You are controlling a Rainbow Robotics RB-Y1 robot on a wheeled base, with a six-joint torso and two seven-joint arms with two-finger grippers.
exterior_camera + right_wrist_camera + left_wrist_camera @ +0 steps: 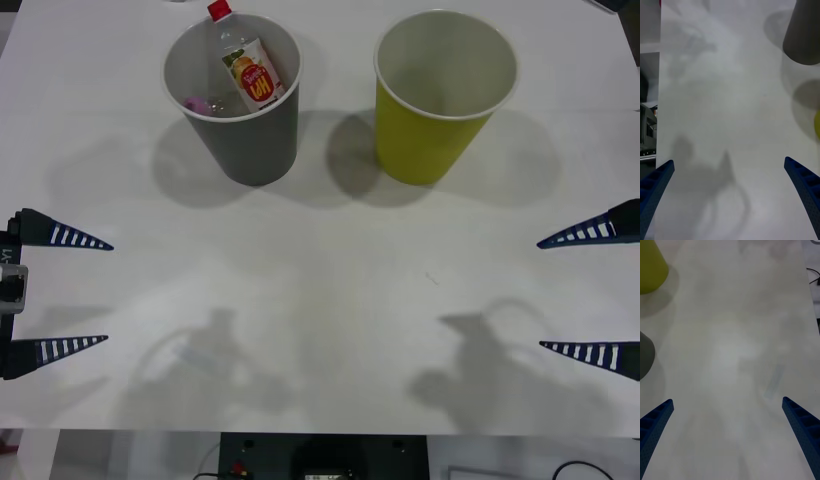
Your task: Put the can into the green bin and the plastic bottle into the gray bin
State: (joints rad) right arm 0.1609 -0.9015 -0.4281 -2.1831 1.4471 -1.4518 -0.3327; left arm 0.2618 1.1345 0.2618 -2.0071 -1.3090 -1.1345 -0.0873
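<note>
The plastic bottle point(246, 68) stands tilted inside the gray bin point(250, 140) at eleven o'clock on the table point(320, 300), its red cap poking above the rim; the green bin point(430, 130) sits just beside it at one o'clock. The left gripper point(105, 292) at nine o'clock and the right gripper point(540, 295) at three o'clock hover over the tabletop, fingers spread wide, holding nothing.

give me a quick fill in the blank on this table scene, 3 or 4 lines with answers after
1. The bottle stands inside the ____ bin.
2. The bottle's cap is ____.
3. The green bin stands to the robot's ____ of the other bin.
4. The left gripper and right gripper both have their fingers ____.

Missing words: gray; red; right; open
</note>
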